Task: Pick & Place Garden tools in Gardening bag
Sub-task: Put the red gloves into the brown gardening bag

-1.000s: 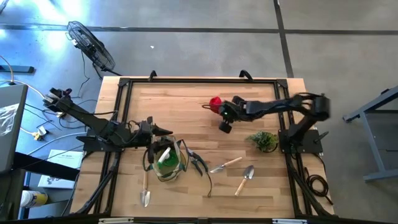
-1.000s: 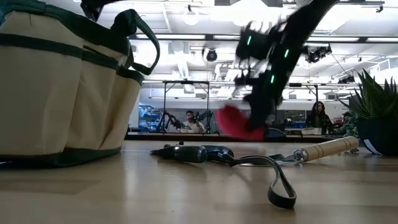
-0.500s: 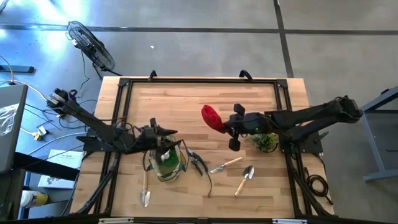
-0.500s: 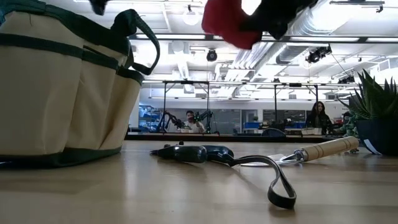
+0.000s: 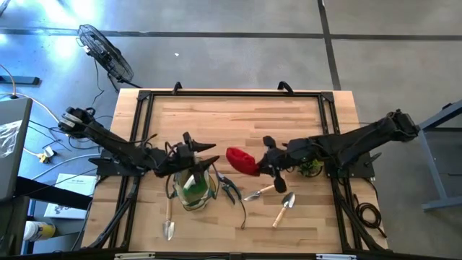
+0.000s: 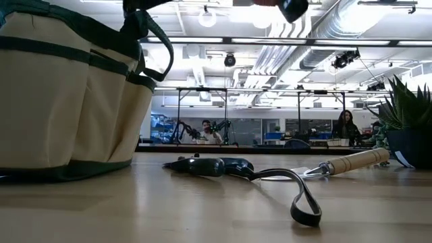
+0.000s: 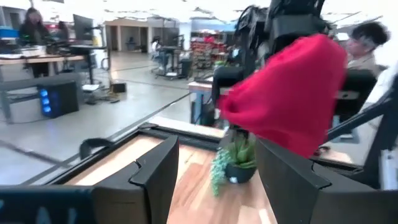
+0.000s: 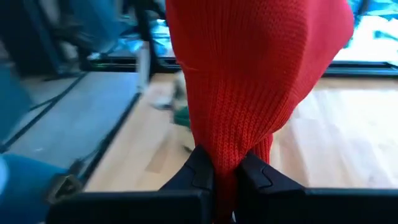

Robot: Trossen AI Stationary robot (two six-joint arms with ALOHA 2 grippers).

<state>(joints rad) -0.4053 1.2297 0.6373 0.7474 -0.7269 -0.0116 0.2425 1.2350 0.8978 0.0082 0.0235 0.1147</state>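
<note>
Gardening bag (image 5: 192, 186) w/ green item (image 5: 191, 185) inside; right claw (image 5: 258, 165) pinching red cloth (image 5: 242, 162); left claw (image 5: 204, 155) spread.

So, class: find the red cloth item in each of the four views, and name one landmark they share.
High view: red cloth item, mid-table, right of the gardening bag.
Low view: not clearly visible.
Left wrist view: upper right.
Right wrist view: fills the centre, pinched in the right pincer.
Shared landmark: wooden table top.

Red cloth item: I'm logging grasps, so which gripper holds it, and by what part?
The right gripper pinches the red cloth item by its gathered end. The left gripper is open, holding nothing.
</note>
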